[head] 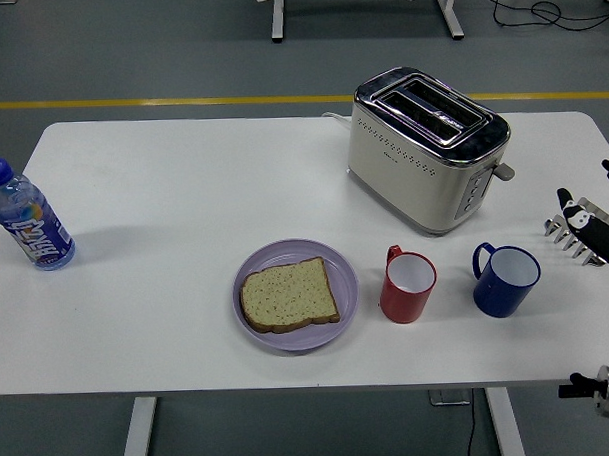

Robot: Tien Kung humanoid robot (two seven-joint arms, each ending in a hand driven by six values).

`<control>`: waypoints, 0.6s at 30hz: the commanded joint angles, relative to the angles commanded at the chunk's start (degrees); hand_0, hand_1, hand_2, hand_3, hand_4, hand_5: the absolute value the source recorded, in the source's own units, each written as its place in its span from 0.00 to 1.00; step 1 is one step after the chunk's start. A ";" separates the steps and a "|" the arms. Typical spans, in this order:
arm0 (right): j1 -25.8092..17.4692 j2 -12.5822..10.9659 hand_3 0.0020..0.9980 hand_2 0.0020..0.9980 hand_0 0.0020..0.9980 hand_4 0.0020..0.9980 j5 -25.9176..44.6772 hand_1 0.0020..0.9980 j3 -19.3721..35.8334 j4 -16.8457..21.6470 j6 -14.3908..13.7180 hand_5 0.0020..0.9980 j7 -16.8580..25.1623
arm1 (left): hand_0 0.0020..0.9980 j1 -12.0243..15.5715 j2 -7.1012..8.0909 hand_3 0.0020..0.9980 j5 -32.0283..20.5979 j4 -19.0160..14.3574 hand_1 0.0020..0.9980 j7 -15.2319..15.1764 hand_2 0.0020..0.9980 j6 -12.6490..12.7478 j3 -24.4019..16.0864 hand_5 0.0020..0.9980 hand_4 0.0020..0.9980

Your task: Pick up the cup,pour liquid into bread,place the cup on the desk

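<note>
**Q:** What lies nearest the bottom edge of the table (139,364)?

**A:** Lower centre: a lilac plate (250,320) bearing one slice of bread (288,295), lying flat. Just right of it stands a red cup (407,286), upright, handle turned to the upper left; the cup's interior is white, contents not discernible. Further right stands a blue cup (505,279), also upright, handle to the left. The two cups stand near each other but apart, and a bare strip of tabletop separates all three from the bottom edge.

**Q:** And the hand?

**A:** The right hand (588,230) shows at the right edge of the frame, level with the blue cup and apart from it. Its fingers (573,236) are spread and extended toward the left, grasping nothing. The left hand is out of frame.

**Q:** What occupies the middle and far ground?

**A:** At the left edge, a water bottle (26,220) with a blue cap. Upper right of centre, a cream toaster (422,154), set at an angle. The left-centre tabletop between bottle and plate is open. Beyond the far edge runs a yellow floor line (160,100).
</note>
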 joint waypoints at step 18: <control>1.61 -1.10 0.86 0.86 0.82 0.85 1.29 0.75 1.73 0.78 0.00 0.00 -0.52 | 0.68 -2.04 0.78 0.54 0.87 -0.10 0.69 0.12 0.69 -0.28 -0.10 1.00 0.25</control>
